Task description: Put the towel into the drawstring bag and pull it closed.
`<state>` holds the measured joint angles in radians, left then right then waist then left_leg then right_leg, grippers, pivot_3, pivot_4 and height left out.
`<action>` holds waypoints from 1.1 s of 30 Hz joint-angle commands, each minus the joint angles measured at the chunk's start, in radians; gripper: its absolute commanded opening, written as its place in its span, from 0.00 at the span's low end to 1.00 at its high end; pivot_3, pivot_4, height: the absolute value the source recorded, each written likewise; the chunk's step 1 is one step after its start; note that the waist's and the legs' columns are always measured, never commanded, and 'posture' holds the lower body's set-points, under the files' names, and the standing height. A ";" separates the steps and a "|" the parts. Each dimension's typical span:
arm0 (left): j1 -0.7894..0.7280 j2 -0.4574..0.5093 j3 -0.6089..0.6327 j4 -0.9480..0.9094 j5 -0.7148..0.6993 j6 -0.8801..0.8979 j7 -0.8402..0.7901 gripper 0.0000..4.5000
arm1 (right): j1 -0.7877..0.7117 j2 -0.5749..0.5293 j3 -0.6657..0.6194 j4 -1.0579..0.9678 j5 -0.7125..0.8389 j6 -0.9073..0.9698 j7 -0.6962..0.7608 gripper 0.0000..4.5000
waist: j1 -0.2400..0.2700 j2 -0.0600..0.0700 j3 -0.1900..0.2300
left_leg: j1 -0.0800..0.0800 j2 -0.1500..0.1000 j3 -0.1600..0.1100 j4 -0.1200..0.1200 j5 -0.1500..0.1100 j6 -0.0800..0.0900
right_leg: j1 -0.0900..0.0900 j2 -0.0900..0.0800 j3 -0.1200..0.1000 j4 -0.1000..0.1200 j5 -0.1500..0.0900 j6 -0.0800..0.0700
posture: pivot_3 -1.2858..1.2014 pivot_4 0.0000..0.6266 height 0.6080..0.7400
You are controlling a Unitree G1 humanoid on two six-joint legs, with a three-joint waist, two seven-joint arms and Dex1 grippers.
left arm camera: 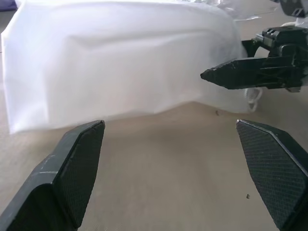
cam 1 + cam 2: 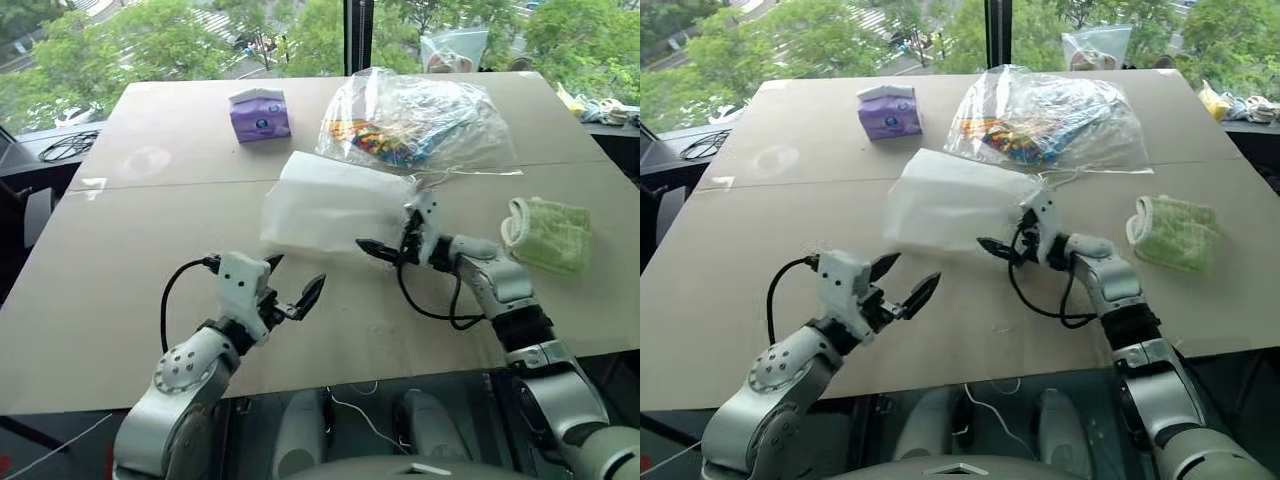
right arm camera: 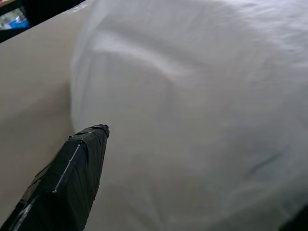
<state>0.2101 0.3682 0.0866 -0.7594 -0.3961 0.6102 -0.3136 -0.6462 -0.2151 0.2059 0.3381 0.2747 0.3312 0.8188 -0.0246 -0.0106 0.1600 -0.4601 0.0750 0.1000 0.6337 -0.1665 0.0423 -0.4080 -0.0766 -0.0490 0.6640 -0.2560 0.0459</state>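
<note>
The white drawstring bag point(image 2: 335, 205) lies flat in the middle of the table, its thin cords trailing at its right end. The pale green towel point(image 2: 548, 235) sits folded to the right of it, near the table's right side. My right gripper point(image 2: 385, 238) is open at the bag's near right corner, pointing left along the bag's near edge, one black finger point(image 3: 82, 163) close over the white cloth. My left gripper point(image 2: 297, 275) is open just short of the bag's near edge, nothing between its fingers point(image 1: 72, 173), facing the bag point(image 1: 120, 62).
A clear plastic bag of colourful items point(image 2: 415, 125) lies right behind the white bag. A purple tissue pack point(image 2: 260, 113) stands at the back left. Black cables point(image 2: 65, 145) lie off the table's far left corner. The table's front edge point(image 2: 330, 385) runs just below my arms.
</note>
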 commanded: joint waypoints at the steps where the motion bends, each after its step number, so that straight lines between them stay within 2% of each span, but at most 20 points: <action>1: 0.022 -0.003 0.015 -0.068 -0.004 -0.021 0.014 1.00 | -0.093 0.101 0.051 0.048 -0.049 -0.105 0.006 0.99 | -0.002 0.000 0.000 | 0.000 0.000 0.000 0.000 0.000 0.000 | 0.000 0.001 0.000 0.001 0.000 0.001 | 0.52 0.24 1.00; 6: 0.026 0.012 0.007 -0.063 -0.028 -0.021 -0.019 1.00 | -0.198 0.237 0.066 0.158 -0.107 -0.157 -0.059 0.99 | -0.002 0.000 0.000 | 0.000 0.002 -0.001 0.000 0.000 0.000 | -0.001 0.002 0.000 0.000 0.001 0.000 | 0.52 0.24 1.00; 9: 0.005 0.022 0.011 -0.046 -0.039 -0.020 -0.037 1.00 | -0.201 0.245 0.067 0.165 -0.134 -0.149 -0.069 0.99 | 0.001 0.000 0.000 | -0.001 0.002 0.000 0.000 -0.003 -0.005 | -0.001 0.001 0.000 0.000 0.001 -0.001 | 0.52 0.24 1.00; 13: -0.006 0.029 0.011 -0.041 -0.053 -0.017 -0.048 1.00 | -0.136 0.178 0.063 0.116 -0.151 -0.154 -0.039 0.99 | 0.011 0.000 0.000 | -0.001 0.001 0.000 0.000 -0.003 -0.005 | -0.001 -0.001 -0.001 0.000 0.000 -0.003 | 0.52 0.24 1.00; 16: -0.010 0.041 0.001 -0.029 -0.066 -0.015 -0.073 1.00 | 0.007 0.043 0.027 -0.126 -0.065 -0.067 0.066 0.99 | 0.014 0.000 0.000 | -0.002 0.000 0.000 -0.001 -0.003 -0.005 | -0.001 -0.003 -0.002 -0.001 0.000 -0.003 | 0.52 0.24 1.00; 20: -0.042 0.045 -0.017 -0.002 -0.079 -0.012 -0.091 1.00 | 0.139 -0.096 -0.019 -0.343 -0.009 0.022 0.099 0.99 | 0.010 0.000 0.000 | -0.004 -0.001 0.001 -0.001 -0.003 -0.005 | -0.003 -0.004 -0.002 -0.001 0.000 -0.002 | 0.52 0.24 1.00; 28: -0.171 0.018 -0.105 0.117 -0.049 -0.046 -0.110 1.00 | 0.415 -0.293 -0.261 -0.539 0.126 -0.022 0.139 0.99 | 0.022 0.000 0.000 | -0.003 -0.001 0.000 0.000 -0.003 -0.004 | -0.002 0.000 -0.002 -0.001 -0.001 -0.003 | 0.52 0.24 1.00; 33: -0.314 -0.034 -0.230 0.284 0.127 -0.126 -0.039 1.00 | 0.604 -0.375 -0.449 -0.661 0.264 0.019 0.154 0.99 | 0.039 0.000 0.000 | -0.003 -0.001 0.000 0.000 0.000 0.000 | -0.001 0.000 -0.001 -0.002 -0.001 -0.002 | 0.52 0.24 1.00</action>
<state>-0.0658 0.3563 -0.1048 -0.5068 -0.3331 0.5286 -0.3877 -0.0639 -0.5631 -0.1592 -0.2436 0.4642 0.3377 0.9638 0.0145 -0.0104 0.1596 -0.4629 0.0737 0.0998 0.6340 -0.1667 0.0419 -0.4095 -0.0765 -0.0496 0.6625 -0.2565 0.0434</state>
